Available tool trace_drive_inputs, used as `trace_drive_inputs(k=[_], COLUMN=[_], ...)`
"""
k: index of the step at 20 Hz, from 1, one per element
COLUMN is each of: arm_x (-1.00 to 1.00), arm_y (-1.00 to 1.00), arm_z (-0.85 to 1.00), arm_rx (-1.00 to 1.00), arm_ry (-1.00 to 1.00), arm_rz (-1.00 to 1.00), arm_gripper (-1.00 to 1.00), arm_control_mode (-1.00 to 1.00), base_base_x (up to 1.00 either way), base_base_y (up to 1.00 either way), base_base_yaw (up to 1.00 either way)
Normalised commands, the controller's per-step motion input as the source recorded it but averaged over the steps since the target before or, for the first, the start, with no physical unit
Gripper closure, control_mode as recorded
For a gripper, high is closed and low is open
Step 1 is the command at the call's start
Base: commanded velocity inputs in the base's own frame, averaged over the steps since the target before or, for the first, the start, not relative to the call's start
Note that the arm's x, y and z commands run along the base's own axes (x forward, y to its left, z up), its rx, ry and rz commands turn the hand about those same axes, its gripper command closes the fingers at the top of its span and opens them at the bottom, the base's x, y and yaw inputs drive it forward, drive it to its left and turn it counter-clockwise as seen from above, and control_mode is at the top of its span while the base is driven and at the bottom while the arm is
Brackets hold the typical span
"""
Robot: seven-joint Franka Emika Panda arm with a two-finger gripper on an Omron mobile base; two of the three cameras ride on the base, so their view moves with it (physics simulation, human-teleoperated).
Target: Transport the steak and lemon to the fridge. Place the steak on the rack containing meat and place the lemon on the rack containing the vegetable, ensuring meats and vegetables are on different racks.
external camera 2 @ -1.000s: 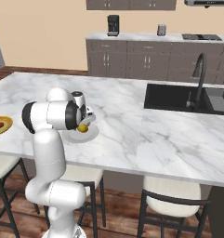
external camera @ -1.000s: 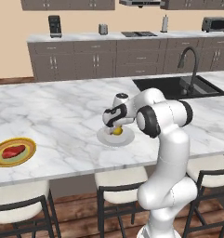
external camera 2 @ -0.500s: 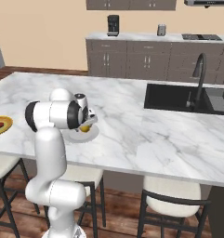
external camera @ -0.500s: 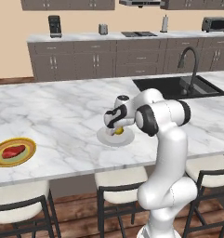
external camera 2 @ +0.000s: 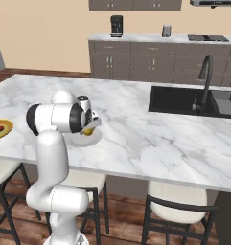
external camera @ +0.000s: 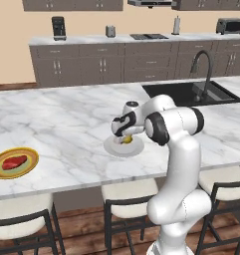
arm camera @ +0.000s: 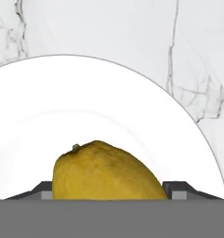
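The pincer (external camera: pixel 124 136) is closed on the lemon (arm camera: pixel 106 171), which lies between its fingertips on a white plate (arm camera: pixel 85 97) on the bench (external camera: pixel 61 124); picking up the lemon seems underway, so lifting comes next.

Bright, even rendered light (no glare), soft shadows under the counter overhang; all views sharp.

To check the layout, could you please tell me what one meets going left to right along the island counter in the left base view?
Steak on its yellow plate → white plate with the lemon → sink with its faucet.
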Motion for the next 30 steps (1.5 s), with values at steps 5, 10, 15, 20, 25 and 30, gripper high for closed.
trace_drive_inputs(k=[5,10,15,20,25,30], arm_x=[-0.70,-1.00,-0.99,-0.99,-0.76,-0.47], arm_y=[0.00,0.00,-0.02,-0.10,0.00,0.02], arm_z=[0.48,0.50,0.40,0.33,0.43,0.84], arm_rx=[0.03,0.00,0.05,0.18,0.09,-0.01], arm_ry=[-0.01,-0.06,-0.03,-0.01,-0.03,-0.06], arm_rz=[-0.05,-0.14,-0.28,-0.30,-0.29,-0.20], arm_gripper=[1.00,1.00,1.00,1.00,1.00,1.00], arm_control_mode=[-1.00,-1.00,-1.00,-1.00,-1.00,-1.00], base_base_x=[0.00,0.00,0.00,0.00,0.00,0.00], base_base_y=[0.00,0.00,0.00,0.00,0.00,0.00], base_base_yaw=[0.00,0.00,0.00,0.00,0.00,0.00])
